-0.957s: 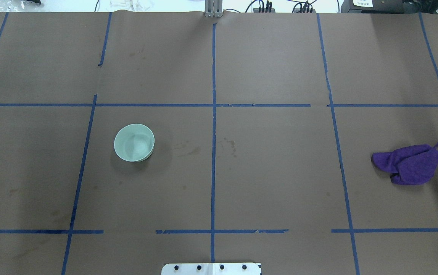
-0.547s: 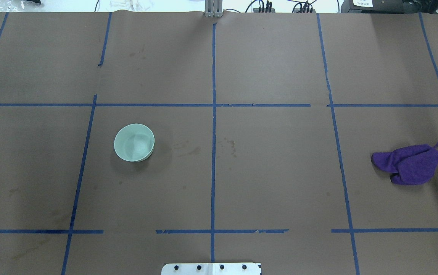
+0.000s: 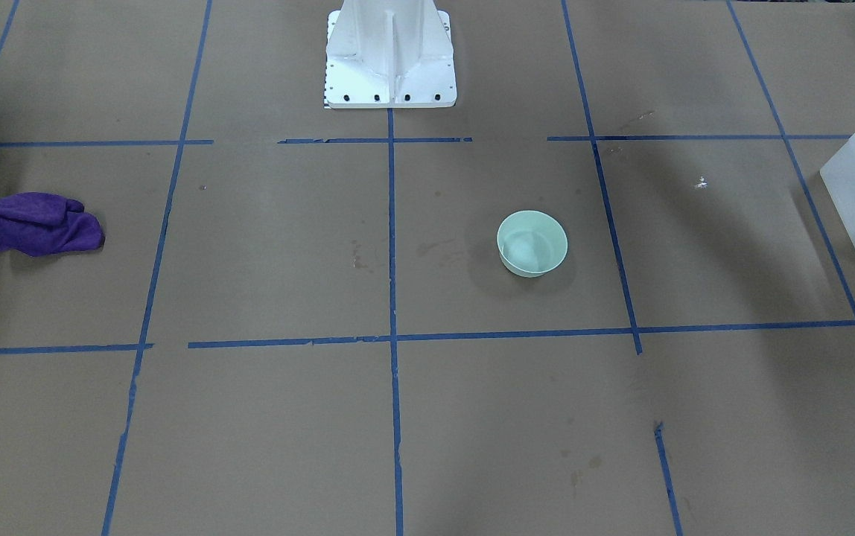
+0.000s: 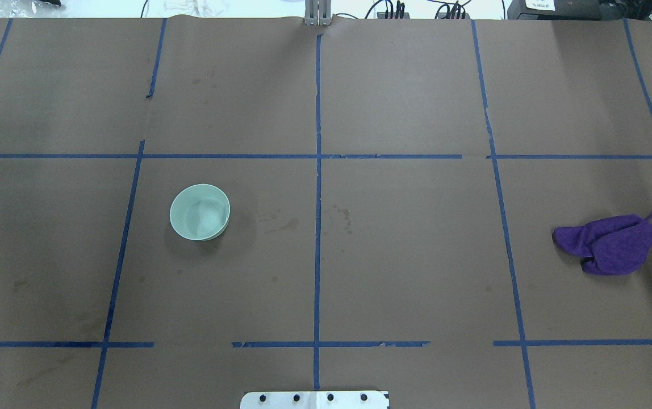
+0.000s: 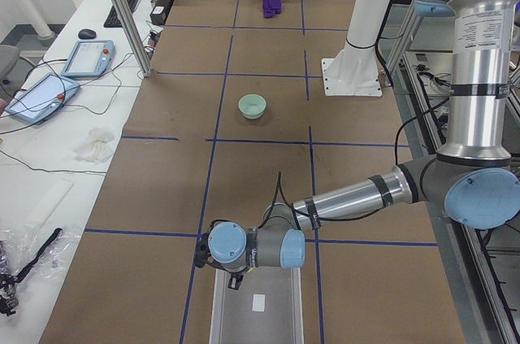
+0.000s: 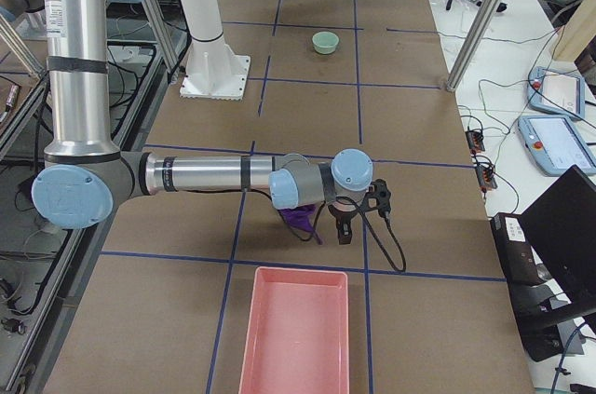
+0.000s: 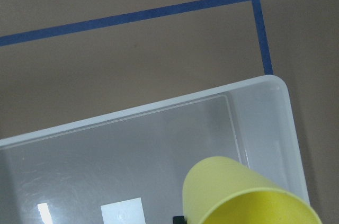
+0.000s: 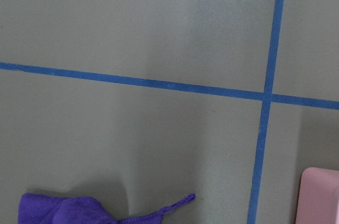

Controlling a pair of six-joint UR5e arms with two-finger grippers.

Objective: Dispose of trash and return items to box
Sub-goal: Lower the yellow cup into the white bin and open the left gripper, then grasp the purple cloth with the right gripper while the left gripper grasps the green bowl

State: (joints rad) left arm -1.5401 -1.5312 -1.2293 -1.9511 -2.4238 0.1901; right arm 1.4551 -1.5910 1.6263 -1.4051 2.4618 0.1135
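L wrist view: small yellow cup [image 7: 249,192] fills the lower right of frame, over the inside of the frosted white box [image 7: 159,112], near the box's right corner; a white label shows on the box floor. Can't tell if the cup is gripped or resting. Left-side view: left fingers [image 5: 234,280] hang just over the box's upper end at bottom centre of frame; can't tell how far apart they are. Right-side view: right fingers [image 6: 343,230] point down at centre frame, just beside the purple cloth [image 4: 607,243], w/ a pink tray [image 6: 296,329] below them in frame; their spread can't be told either. Overhead: mint-green bowl [image 4: 199,211] sits upright left of centre on the brown counter [image 4: 405,255], cloth at far right, well apart. White pedestal base [image 3: 390,59] at top centre of the front view.
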